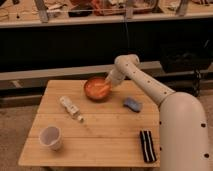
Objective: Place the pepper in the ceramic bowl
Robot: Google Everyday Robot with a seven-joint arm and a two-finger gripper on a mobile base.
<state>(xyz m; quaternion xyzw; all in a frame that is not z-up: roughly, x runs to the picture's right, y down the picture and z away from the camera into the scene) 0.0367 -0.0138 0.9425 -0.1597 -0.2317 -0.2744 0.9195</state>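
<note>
Big white arm [170,107] stretched from the lower right up and across, bent at the elbow, wrist angled down-left. Gripper [106,82] hanging low at the far end, fingers kinda hidden.

The gripper [107,82] sits over the ceramic bowl [96,89]; bottle [69,106] and sponge [132,104] flank it.

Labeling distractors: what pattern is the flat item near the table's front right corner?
Black and white stripes, camera view; gripper is at the ceramic bowl.

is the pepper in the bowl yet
In: the pepper lies inside the ceramic bowl, with the gripper at the bowl's right rim.
</note>
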